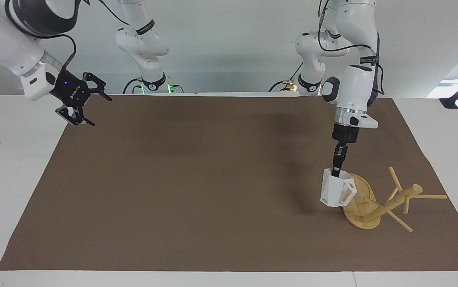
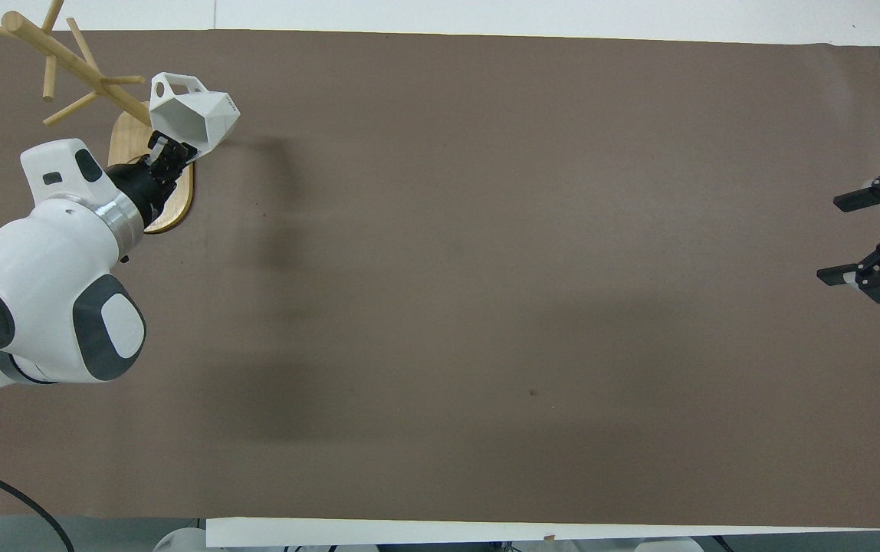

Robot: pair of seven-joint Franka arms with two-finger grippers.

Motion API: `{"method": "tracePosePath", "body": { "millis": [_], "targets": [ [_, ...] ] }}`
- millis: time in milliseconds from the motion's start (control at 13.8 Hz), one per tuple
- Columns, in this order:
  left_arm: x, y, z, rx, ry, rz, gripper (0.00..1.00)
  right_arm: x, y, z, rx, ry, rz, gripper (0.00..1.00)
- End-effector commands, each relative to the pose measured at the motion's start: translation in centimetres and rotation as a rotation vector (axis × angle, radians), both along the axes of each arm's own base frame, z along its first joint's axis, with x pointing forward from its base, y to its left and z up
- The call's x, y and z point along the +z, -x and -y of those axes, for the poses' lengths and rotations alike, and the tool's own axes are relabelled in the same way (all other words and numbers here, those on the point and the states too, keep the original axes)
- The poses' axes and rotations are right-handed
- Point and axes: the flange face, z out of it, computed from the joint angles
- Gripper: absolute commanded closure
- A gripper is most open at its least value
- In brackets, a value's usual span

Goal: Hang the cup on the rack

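Observation:
The white faceted cup point(image 1: 334, 192) hangs upright from my left gripper point(image 1: 336, 170), which is shut on its rim. The cup is well above the mat, close to the rack, with its handle toward the rack. The bamboo rack point(image 1: 392, 202) stands upright on its oval base at the left arm's end of the table, its post upright and its pegs up in the air. In the overhead view the cup point(image 2: 198, 115) is over the base point(image 2: 175, 207), beside the post point(image 2: 64, 57), with the left gripper point(image 2: 168, 149) on it. My right gripper point(image 1: 87, 100) is open, empty and raised at the right arm's end, and it also shows in the overhead view point(image 2: 869, 238).
A brown mat point(image 1: 213, 191) covers most of the white table point(image 1: 9, 167). The right gripper hangs over the mat's edge at the right arm's end. The rack's pegs stick out toward the mat's edge at the left arm's end.

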Motion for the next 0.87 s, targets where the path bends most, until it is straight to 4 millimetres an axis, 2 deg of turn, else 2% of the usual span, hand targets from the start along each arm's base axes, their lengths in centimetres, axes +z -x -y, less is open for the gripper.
{"method": "tracePosePath", "body": {
  "millis": [0, 145, 291, 508, 581, 654, 799],
  "targets": [
    [0.4, -2.0, -1.3, 0.041, 0.022, 0.027, 1.00, 2.5, 0.0, -2.1, -0.252, 0.177, -0.112, 0.00],
    [-0.3, -2.6, -2.1, 0.057, 0.021, 0.017, 1.00, 2.5, 0.2, -3.2, -0.461, 0.289, -0.155, 0.00],
    [-0.4, -2.6, -2.5, 0.068, 0.026, 0.014, 1.00, 2.5, -0.4, -6.2, -0.713, 0.381, -0.124, 0.00],
    [-0.9, -2.5, -2.9, 0.079, 0.030, -0.004, 1.00, 2.7, -0.9, -5.4, -0.779, 0.344, -0.146, 0.00],
    [-0.9, -2.5, -3.1, 0.082, 0.030, -0.007, 1.00, 2.2, -1.3, -4.7, -0.790, 0.349, -0.156, 0.00],
    [-1.1, -2.7, -4.4, 0.104, 0.029, -0.019, 0.99, 2.0, -1.4, -3.2, -0.818, 0.350, -0.165, 0.00],
    [-1.3, -2.8, -5.3, 0.114, 0.026, -0.044, 0.96, 1.7, -1.5, -2.6, -0.822, 0.407, -0.157, 0.00]
  ]
}}
